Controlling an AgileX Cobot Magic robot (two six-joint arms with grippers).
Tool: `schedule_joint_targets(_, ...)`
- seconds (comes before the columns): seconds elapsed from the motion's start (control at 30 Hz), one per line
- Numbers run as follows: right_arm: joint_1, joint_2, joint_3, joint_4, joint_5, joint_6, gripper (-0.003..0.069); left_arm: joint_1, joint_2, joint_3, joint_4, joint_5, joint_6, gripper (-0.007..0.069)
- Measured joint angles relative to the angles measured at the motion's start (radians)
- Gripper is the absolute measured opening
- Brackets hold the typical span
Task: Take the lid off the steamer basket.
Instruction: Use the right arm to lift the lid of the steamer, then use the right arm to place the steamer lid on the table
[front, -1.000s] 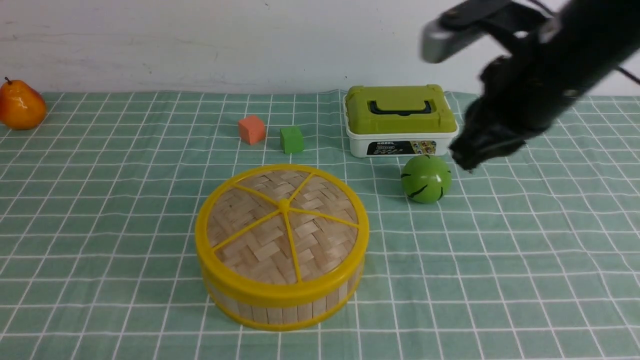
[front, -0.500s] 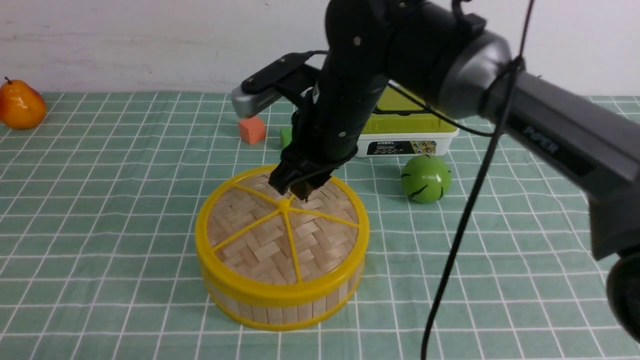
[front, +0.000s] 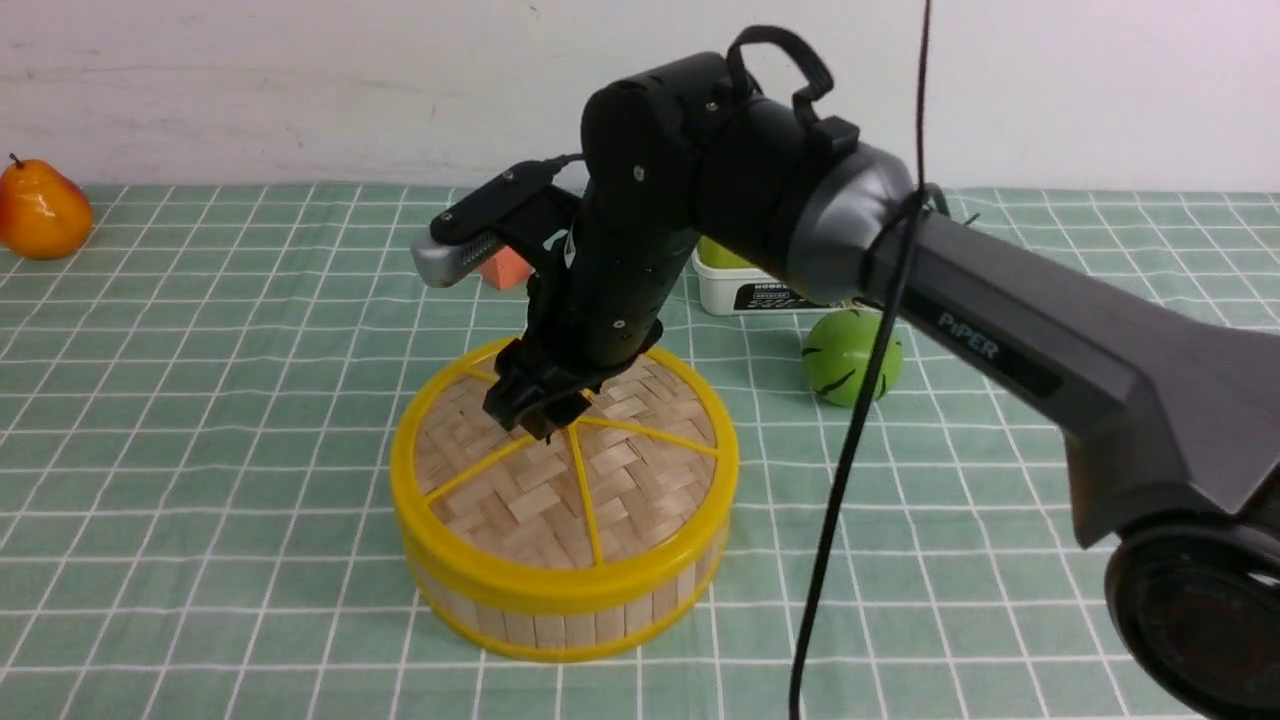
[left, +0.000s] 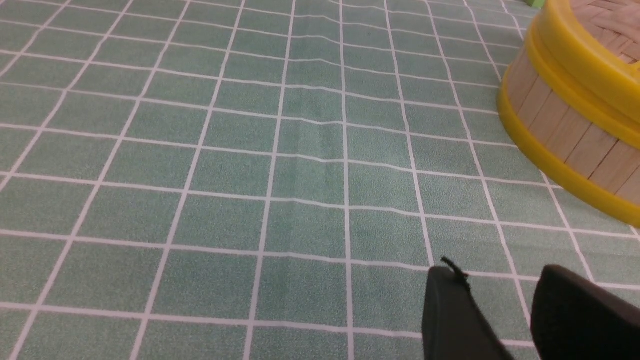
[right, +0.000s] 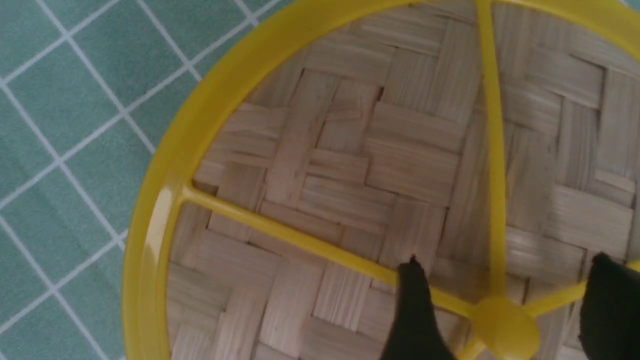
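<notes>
The steamer basket (front: 560, 622) stands mid-table on the green checked cloth, with its woven lid (front: 520, 500) seated on top. My right gripper (front: 540, 412) hangs just above the lid's centre, pointing down. In the right wrist view the right gripper (right: 505, 262) is open, one black finger on each side of the small yellow knob (right: 505, 327), neither touching it. In the left wrist view my left gripper (left: 500, 272) is low over the cloth, with cloth showing between its fingers. The basket's slatted wall (left: 560, 130) lies ahead of it, off to one side.
An orange pear (front: 40, 212) sits at the far left. Behind the right arm are an orange-red cube (front: 505, 268) and a white box (front: 745, 285), both partly hidden. A green striped ball (front: 850, 355) lies to the right of the basket. A black cable (front: 850, 450) hangs in front.
My right arm has swung in from the back right and come down over the lid's centre. Its jaws, shut a second ago, have spread open around the knob.
</notes>
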Motion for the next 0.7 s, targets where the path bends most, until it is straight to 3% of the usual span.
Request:
schedule_joint_targets(0.17, 0.0, 0.008, -0.003, 0.0, 0.001, 0.012, 0.0202, 0.0, 0.0, 0.0, 0.0, 0.0, 0.0, 0.0239)
schedule_joint_targets(0.2, 0.0, 0.005, -0.005, -0.002, 0.006, 0.013, 0.011, 0.0, 0.0, 0.0, 0.0, 0.0, 0.0, 0.0239)
schedule_joint_targets(0.23, 0.0, 0.004, -0.005, -0.002, 0.006, 0.014, 0.0074, 0.0, 0.0, 0.0, 0.0, 0.0, 0.0, 0.0239)
schedule_joint_targets(0.47, 0.0, -0.027, -0.017, -0.02, 0.04, 0.014, 0.0078, 0.0, 0.0, 0.0, 0.0, 0.0, 0.0, 0.0239)
schedule_joint_targets(0.7, -0.029, -0.239, -0.023, -0.137, 0.135, 0.014, 0.0078, 0.0, 0.0, 0.0, 0.0, 0.0, 0.0, 0.0239)
